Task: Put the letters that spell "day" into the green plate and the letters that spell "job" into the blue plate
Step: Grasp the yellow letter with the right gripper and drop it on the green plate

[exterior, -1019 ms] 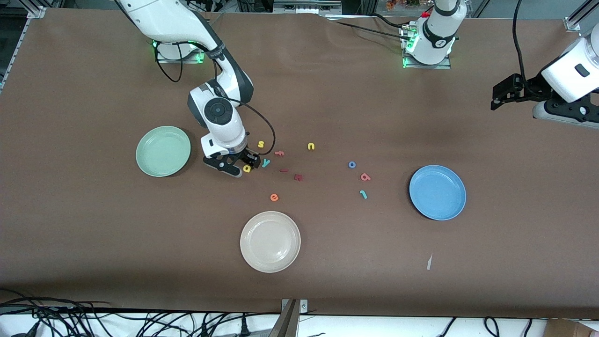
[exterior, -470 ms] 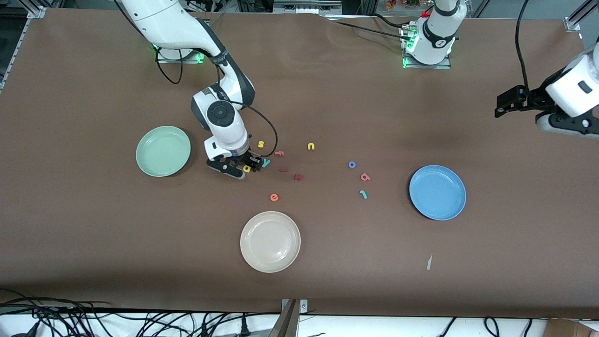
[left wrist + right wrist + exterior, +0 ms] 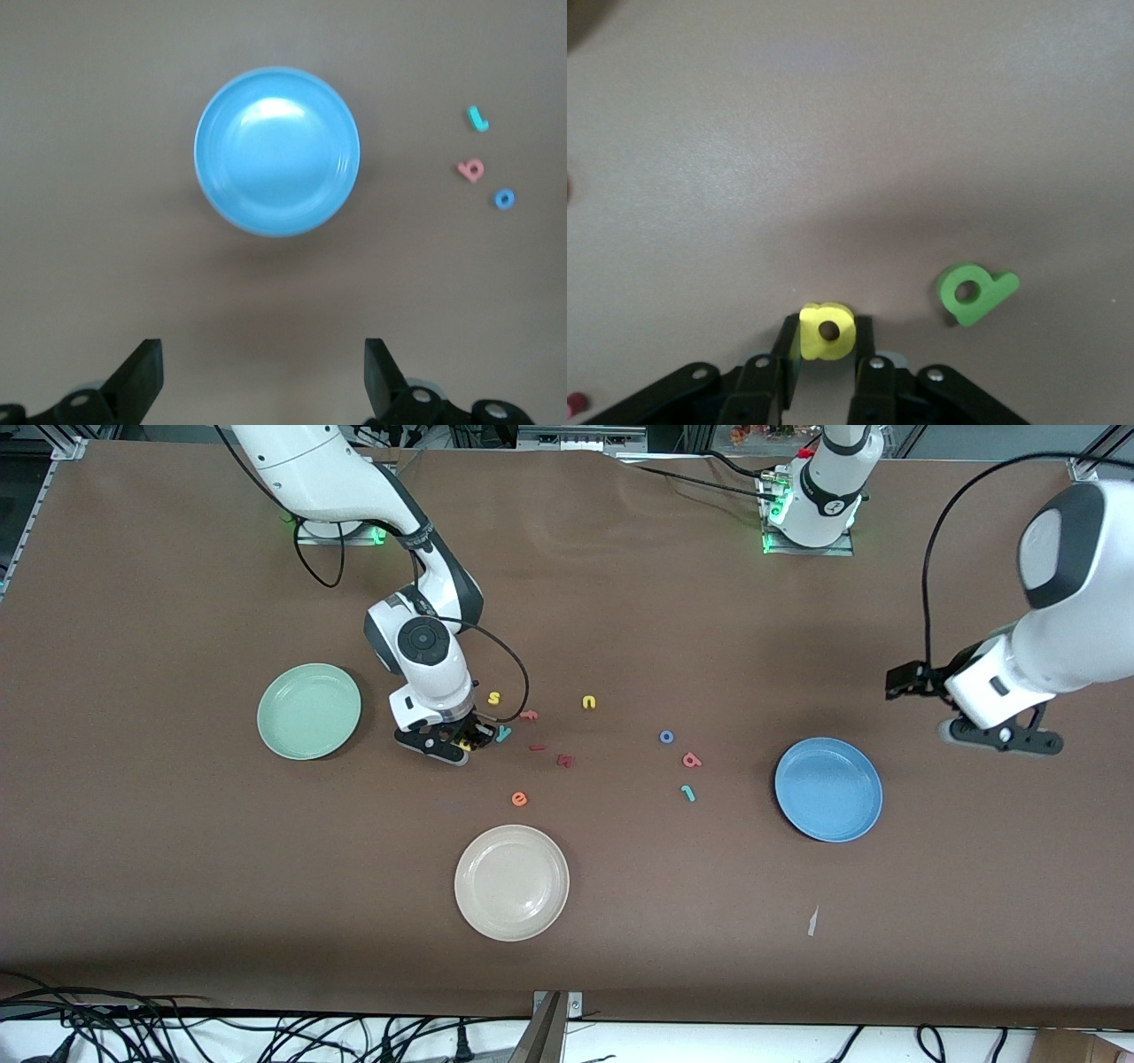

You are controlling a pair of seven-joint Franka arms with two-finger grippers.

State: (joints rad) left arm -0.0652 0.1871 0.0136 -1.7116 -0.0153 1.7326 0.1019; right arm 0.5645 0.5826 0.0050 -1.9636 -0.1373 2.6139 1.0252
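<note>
a: yellow foam "a" [image 3: 827, 331], small, rounded, matte: pinched between the fingers of the right gripper [image 3: 827, 341], down at the brown table [image 3: 620, 921], about a plate's width from the green plate [image 3: 309, 711].

b: rest of "day"?

a: dark green "d" [image 3: 974, 293], flat foam with a round hole, lies loose just beside that gripper. light blue "y" [image 3: 503, 732] on the table, touching nothing.

b: plates?

a: green plate, round, smooth, glossy: holds no letters. blue plate [image 3: 277, 164], same shape, shiny centre: holds no letters. cream-white plate [image 3: 511, 882], nearest the front camera, not part of the job.

b: "job" set?

a: teal "j" [image 3: 477, 118], salmon "b" [image 3: 471, 169], blue ring "o" [image 3: 504, 198], clustered on the table near the blue plate, well apart from the other group.

b: left gripper [image 3: 261, 376]?

a: fingers spread wide, holding nothing, up in the air beside the blue plate.

b: tally?

a: none of six placed. first pick looks under way; five letters untouched.
</note>
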